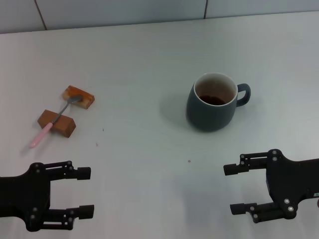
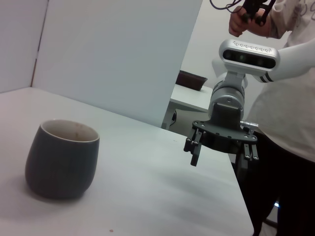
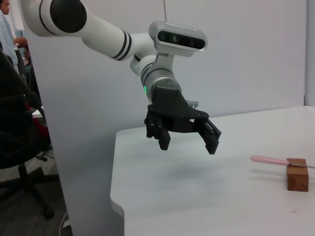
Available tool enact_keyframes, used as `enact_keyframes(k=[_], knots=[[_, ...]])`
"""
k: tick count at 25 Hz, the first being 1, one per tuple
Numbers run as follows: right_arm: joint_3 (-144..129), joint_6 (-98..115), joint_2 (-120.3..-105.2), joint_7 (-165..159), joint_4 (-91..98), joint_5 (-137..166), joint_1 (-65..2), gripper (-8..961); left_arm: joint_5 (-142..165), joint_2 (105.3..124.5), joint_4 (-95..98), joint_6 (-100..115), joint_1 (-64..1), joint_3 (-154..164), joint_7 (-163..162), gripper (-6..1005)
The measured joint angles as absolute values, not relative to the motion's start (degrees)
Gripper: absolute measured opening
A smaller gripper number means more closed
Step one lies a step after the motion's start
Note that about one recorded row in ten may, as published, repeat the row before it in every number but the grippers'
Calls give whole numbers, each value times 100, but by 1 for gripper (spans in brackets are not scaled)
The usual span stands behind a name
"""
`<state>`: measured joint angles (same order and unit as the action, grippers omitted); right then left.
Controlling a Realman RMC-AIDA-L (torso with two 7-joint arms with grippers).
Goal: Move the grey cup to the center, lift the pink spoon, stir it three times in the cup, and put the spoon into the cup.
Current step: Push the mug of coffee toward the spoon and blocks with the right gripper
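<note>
- Blue-grey ceramic, white inside with a pale rim: the grey cup (image 1: 212,103) standing upright on the white desk (image 1: 149,64), right of the middle in the head view, loop handle turned toward the robot's right, something dark and brownish at its bottom.
- Same cup in the left wrist view (image 2: 61,159), handle hidden there.
- Pale pink handle, silver neck and bowl: the pink spoon (image 1: 54,121) far over on the robot's left, well apart from the cup.
- Long axis slanted, bowl pointing away from the robot and toward the middle, resting on the far wooden block (image 1: 79,96); neck crossing the near wooden block (image 1: 56,123); handle tip pointing toward the robot and leftward, sticking out in the air about level with the block's top.
- Near the front edge on the left, the left pincer (image 1: 87,191), fingers spread wide, holding nothing, above the desk and apart from the spoon; seen likewise in the right wrist view (image 3: 189,140).
- Near the front edge on the right, the right pincer (image 1: 230,188), fingers spread, holding nothing, on the robot's side of the cup and not touching it; also in the left wrist view (image 2: 221,152).
</note>
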<state>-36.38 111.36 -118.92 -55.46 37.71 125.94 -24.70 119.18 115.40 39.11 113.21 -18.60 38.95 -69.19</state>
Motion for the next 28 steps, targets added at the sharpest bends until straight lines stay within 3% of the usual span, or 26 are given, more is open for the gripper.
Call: enact_keyframes(k=[22, 28], knots=[[-3611, 11347, -11905, -5555, 3975, 12549, -2432, 641, 11927, 11522, 3918, 11315, -1872, 4043, -6876, 786], [-3652, 11407, -11891, -5566, 3990, 12451, -2424, 467, 11920, 11516, 3919, 11315, -1872, 4043, -6898, 786]])
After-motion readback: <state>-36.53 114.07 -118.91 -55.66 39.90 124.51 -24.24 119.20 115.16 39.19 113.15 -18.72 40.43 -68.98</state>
